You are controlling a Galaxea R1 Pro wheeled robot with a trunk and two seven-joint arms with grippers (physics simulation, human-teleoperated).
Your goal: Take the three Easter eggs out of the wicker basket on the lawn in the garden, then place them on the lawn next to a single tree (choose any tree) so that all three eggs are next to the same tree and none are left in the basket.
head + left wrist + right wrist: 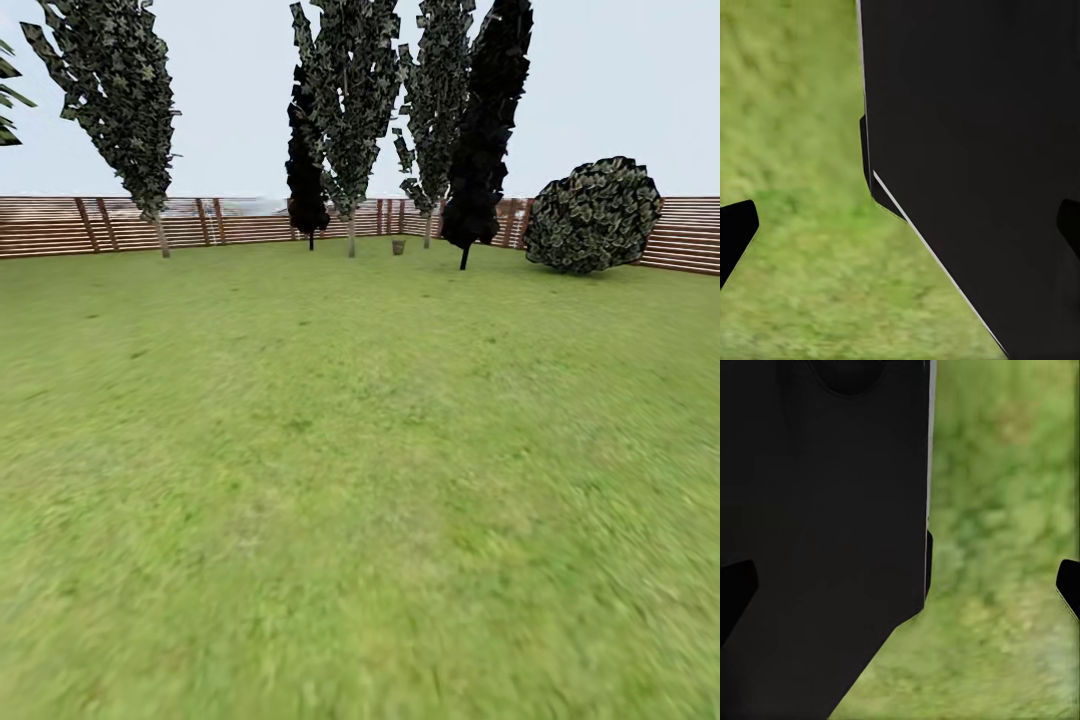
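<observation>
Far across the lawn [360, 450], the small wicker basket [398, 246] stands near the back fence, between two upright pale-trunked trees [351, 120] [432, 100]. The Easter eggs are out of view at this distance. In the left wrist view my left gripper [900, 229] is open, its dark fingertips [736, 229] at the picture's edges, with grass and a black part of the robot's body [975, 150] beyond. My right gripper [900, 589] is likewise open over grass, nothing between its fingertips [1069, 585].
A brown slat fence [60, 226] closes the garden at the back. A leaning pale-trunked tree [120, 90] stands far left, with black trees [307, 170] [487, 120] among the pale ones. A round bush [593, 215] sits at the back right. Wide grass lies between me and the basket.
</observation>
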